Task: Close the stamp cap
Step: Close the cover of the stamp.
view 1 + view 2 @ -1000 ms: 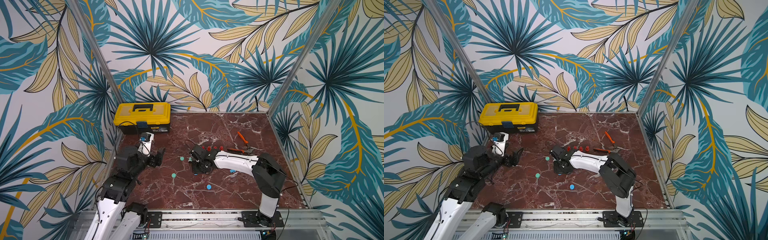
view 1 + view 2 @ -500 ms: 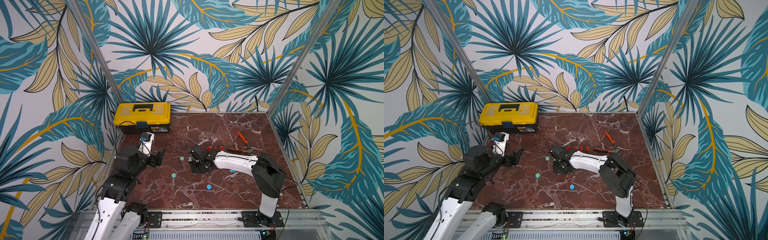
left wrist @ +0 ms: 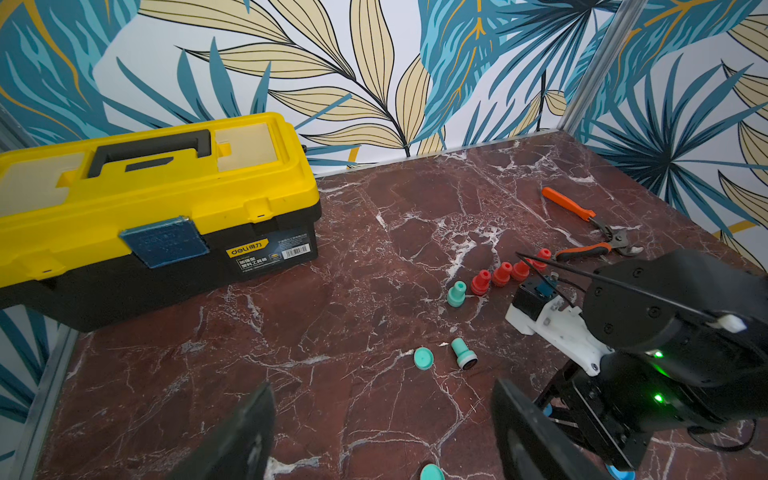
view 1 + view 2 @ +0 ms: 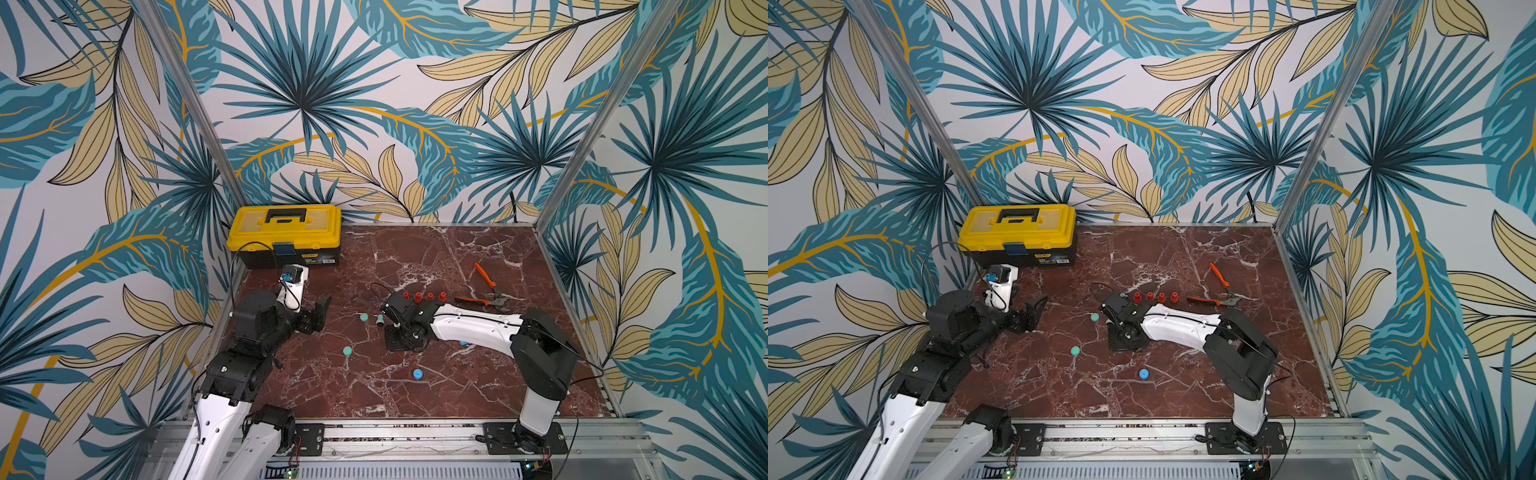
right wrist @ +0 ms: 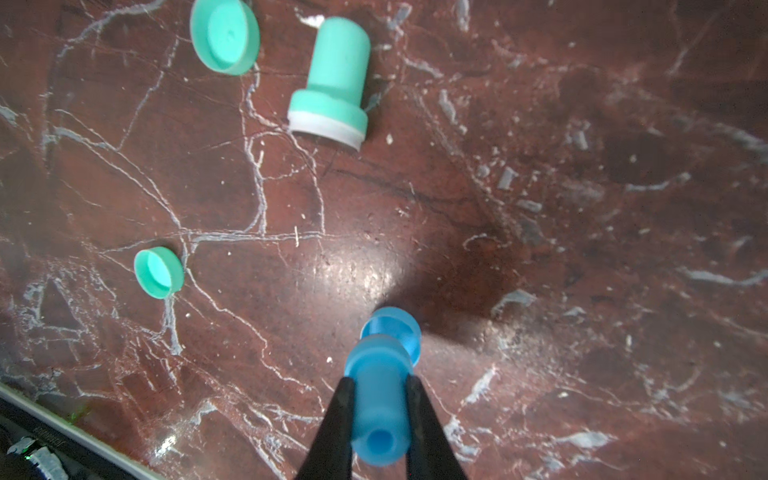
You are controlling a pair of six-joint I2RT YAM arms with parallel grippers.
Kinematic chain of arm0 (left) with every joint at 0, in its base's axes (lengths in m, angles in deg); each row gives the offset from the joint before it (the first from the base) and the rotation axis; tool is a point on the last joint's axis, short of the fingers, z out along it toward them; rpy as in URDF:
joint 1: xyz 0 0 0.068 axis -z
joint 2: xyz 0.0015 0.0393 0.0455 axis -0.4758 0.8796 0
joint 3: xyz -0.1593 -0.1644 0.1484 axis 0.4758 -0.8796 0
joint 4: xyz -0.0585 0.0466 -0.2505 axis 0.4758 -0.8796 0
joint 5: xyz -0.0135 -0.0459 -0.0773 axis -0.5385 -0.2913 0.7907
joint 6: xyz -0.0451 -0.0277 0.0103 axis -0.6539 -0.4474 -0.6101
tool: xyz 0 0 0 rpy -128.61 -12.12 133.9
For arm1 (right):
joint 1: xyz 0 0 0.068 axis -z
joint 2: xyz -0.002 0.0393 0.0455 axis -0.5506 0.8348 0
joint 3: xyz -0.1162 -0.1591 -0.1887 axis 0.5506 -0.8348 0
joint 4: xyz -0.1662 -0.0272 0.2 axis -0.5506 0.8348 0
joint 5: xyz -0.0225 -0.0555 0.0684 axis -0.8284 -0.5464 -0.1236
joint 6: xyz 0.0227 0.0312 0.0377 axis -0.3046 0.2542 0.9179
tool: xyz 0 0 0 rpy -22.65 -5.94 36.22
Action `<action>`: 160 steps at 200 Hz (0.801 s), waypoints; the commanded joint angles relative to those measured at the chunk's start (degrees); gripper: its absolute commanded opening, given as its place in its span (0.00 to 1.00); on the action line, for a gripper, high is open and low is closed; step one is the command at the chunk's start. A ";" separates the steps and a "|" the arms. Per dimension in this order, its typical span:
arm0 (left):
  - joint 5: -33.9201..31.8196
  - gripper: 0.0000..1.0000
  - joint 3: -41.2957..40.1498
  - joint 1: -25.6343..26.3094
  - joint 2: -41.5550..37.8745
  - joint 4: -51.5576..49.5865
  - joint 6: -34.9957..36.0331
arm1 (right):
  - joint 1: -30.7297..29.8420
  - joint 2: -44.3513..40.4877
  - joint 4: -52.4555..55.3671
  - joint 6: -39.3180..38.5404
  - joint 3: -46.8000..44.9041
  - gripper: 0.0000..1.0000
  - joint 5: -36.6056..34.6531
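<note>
My right gripper [image 5: 379, 380] is shut on a blue stamp [image 5: 378, 399], gripping its narrow handle and holding it above the marble. The blue cap [image 5: 399, 328] lies open side up on the table and shows just past the stamp's wide end in the right wrist view. In both top views the right gripper [image 4: 405, 336] [image 4: 1125, 336] points down and hides the stamp, with another blue thing [image 4: 419, 374] [image 4: 1144, 373] a little nearer the front edge. My left gripper [image 4: 318, 318] [image 3: 382, 390] hangs open and empty at the left side.
Two loose teal caps [image 5: 224, 35] [image 5: 160, 272] and a fallen teal stamp [image 5: 332, 83] lie left of the right gripper. A row of red stamps [image 4: 424, 296], a standing teal stamp [image 3: 456, 294], orange pliers [image 4: 486, 291] and a yellow toolbox [image 4: 286, 232] sit farther back.
</note>
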 commanded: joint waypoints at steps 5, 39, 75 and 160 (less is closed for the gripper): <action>0.58 0.83 -0.35 -0.43 -0.12 0.26 -0.21 | -0.36 3.21 0.87 0.18 -0.84 0.06 -0.25; 0.61 0.83 -0.20 -0.39 0.03 0.28 -0.32 | -0.50 4.70 1.06 0.13 -1.42 0.06 -0.22; 0.64 0.83 -0.20 -0.39 0.11 0.26 -0.37 | -1.62 6.59 7.52 -2.05 0.65 0.06 -6.94; 2.09 0.83 0.09 -0.56 2.06 0.26 0.01 | -4.28 13.84 11.31 -6.57 -0.21 0.02 -17.22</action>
